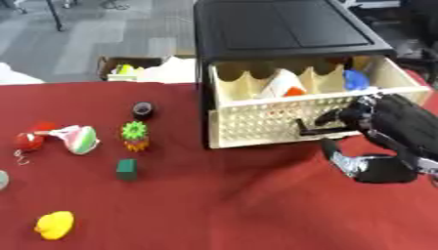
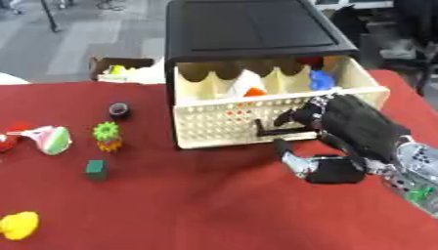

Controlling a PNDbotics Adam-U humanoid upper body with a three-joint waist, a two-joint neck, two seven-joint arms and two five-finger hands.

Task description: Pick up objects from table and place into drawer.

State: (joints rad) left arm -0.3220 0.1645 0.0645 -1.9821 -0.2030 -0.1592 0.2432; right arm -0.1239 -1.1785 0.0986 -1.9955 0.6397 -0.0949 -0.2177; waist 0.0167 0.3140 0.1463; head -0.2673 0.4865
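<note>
A black cabinet (image 1: 282, 24) stands at the back of the red table, its cream perforated drawer (image 1: 256, 122) pulled out. Inside the drawer lie a white and orange thing (image 1: 287, 87) and a blue thing (image 1: 355, 79). My right hand (image 2: 355, 122) is at the drawer's front, fingers curled on the black handle (image 2: 272, 131), thumb (image 2: 295, 160) sticking out below. Left of the drawer lie a black ring (image 1: 143, 110), a green spiky toy (image 1: 134, 134), a green block (image 1: 126, 169), a pink and green thing (image 1: 78, 138), a red thing (image 1: 28, 140) and a yellow duck (image 1: 54, 225).
A cardboard box (image 1: 128, 68) with light-coloured items sits behind the table at the back left. A grey thing (image 1: 3, 179) shows at the left edge. Bare red cloth (image 1: 231, 205) spreads in front of the drawer.
</note>
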